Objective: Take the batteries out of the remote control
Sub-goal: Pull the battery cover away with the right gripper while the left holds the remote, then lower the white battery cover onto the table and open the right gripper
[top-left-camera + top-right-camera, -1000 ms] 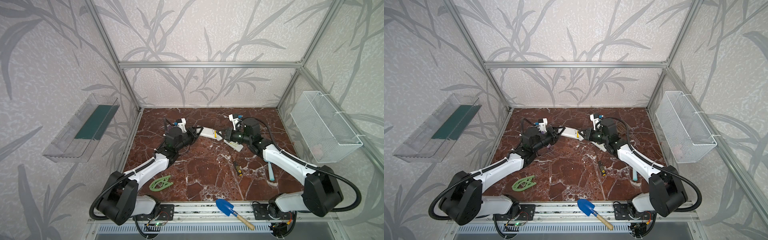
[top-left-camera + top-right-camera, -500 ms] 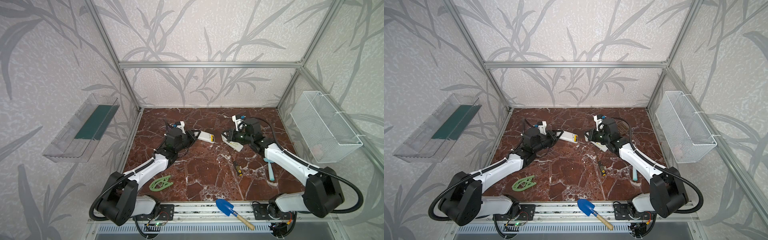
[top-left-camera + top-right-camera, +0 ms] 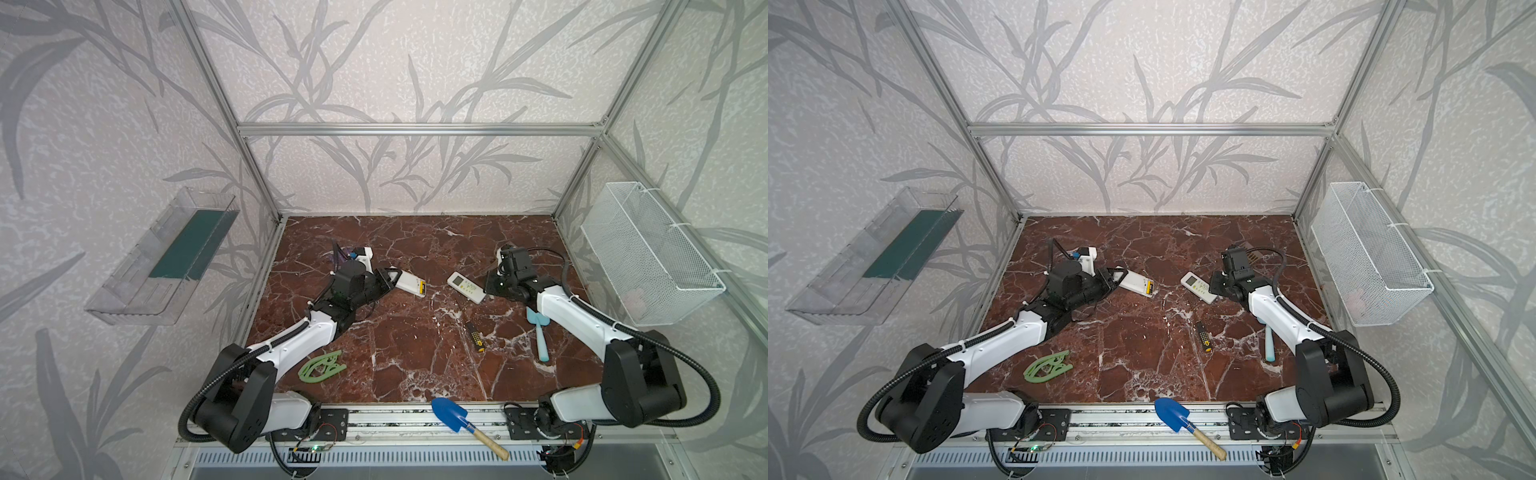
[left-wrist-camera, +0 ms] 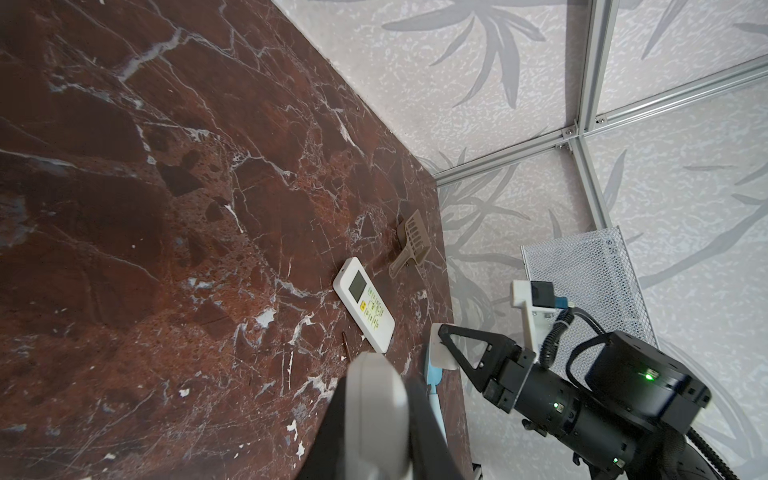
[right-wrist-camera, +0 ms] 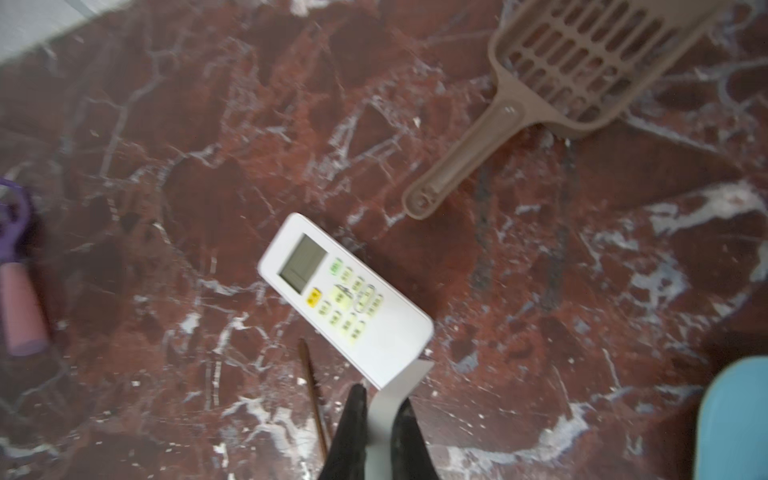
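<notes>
My left gripper [image 3: 390,278] is shut on one end of a white remote control [image 3: 409,284], held low over the marble floor at the back left. Its far end is open, and a yellow battery [image 3: 422,287] shows there in both top views. In the left wrist view the remote [image 4: 374,411] fills the space between the jaws. My right gripper [image 5: 380,395] is shut on a thin white cover [image 5: 384,411]. It hovers by the near end of a second white remote [image 5: 345,299], which lies face up on the floor.
A black-and-yellow screwdriver [image 3: 473,334] and a light blue trowel [image 3: 538,336] lie in front of the right gripper. A brown sieve scoop [image 5: 582,62] lies behind it. A green piece [image 3: 322,366] and a blue shovel [image 3: 451,413] sit near the front. A wire basket [image 3: 648,253] hangs on the right wall.
The two grippers were together at the remote's end in the middle. They have drawn apart: the left sank a little with the remote, and the right went right with the cover.
</notes>
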You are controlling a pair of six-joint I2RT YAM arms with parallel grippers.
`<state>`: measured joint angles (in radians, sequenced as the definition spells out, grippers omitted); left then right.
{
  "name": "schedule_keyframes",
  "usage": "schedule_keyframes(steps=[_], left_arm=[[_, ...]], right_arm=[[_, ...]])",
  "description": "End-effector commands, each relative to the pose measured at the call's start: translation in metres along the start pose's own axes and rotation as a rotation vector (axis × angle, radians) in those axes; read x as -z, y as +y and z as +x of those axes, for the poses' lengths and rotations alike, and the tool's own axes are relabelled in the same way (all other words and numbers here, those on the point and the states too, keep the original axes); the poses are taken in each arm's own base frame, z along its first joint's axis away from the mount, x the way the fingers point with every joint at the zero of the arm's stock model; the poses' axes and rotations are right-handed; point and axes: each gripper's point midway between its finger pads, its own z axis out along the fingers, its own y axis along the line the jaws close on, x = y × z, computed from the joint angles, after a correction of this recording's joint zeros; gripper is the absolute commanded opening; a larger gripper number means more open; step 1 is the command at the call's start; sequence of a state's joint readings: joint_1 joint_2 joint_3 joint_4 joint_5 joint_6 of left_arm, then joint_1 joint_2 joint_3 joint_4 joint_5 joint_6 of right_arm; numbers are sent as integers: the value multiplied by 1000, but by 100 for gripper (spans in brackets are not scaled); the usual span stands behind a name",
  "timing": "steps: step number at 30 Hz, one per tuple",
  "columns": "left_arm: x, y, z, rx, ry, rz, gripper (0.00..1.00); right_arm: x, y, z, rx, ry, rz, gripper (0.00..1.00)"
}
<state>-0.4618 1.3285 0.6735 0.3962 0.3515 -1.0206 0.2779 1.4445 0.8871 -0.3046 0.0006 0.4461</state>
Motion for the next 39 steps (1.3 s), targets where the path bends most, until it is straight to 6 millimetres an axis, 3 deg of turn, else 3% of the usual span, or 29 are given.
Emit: schedule_keyframes(steps=[1,4,8,16,24,30,35,39], left_arm=[[-3,-10,0,-24,-5,53,0],[-5,-6,0,-14,-12,49,0],[-4,2,-1,-10,-28,20,0],[-3,15,-1,21,-43,4,0],[5,20,2,8,-40,-25,0],[11,24,3,-4,-40,-51,0],[13,25,3,-10,-42,-60,0],[13,26,4,-12,-42,-64,0]], right_arm=[[-9,-6,25,55,81,54,0],[-10,16,31,151,51,21,0],[-8,62,29,224,3,-108,0],[-38,127,21,365,23,-191,0],[-81,155,6,434,39,-146,0],[-111,163,10,452,84,-125,0],[-122,170,12,475,80,-121,0],[-124,177,14,481,86,-139,16]])
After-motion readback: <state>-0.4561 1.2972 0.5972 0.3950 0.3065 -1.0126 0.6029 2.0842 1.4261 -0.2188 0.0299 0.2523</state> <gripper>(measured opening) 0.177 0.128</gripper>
